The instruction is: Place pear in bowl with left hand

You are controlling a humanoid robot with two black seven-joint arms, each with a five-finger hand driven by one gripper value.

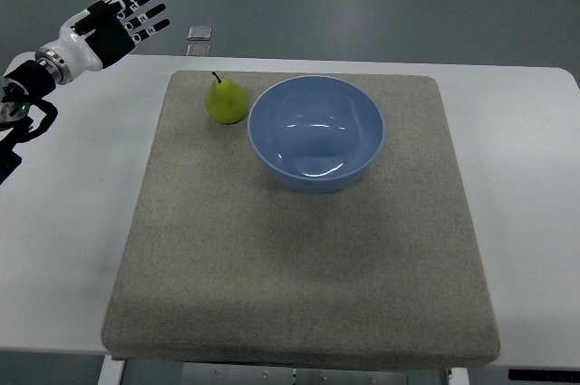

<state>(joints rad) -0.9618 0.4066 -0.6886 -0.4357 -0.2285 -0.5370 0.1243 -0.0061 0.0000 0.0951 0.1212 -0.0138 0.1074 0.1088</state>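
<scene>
Top view shows a green pear (227, 101) standing on a gray mat (299, 267), just left of a blue bowl (317, 133). The left hand (116, 24) is far off, fingers spread, holding nothing. No writing shows.

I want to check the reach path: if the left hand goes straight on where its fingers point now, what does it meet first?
Probably nothing: the left hand points up-right, past the table's far edge, away from the pear.
</scene>
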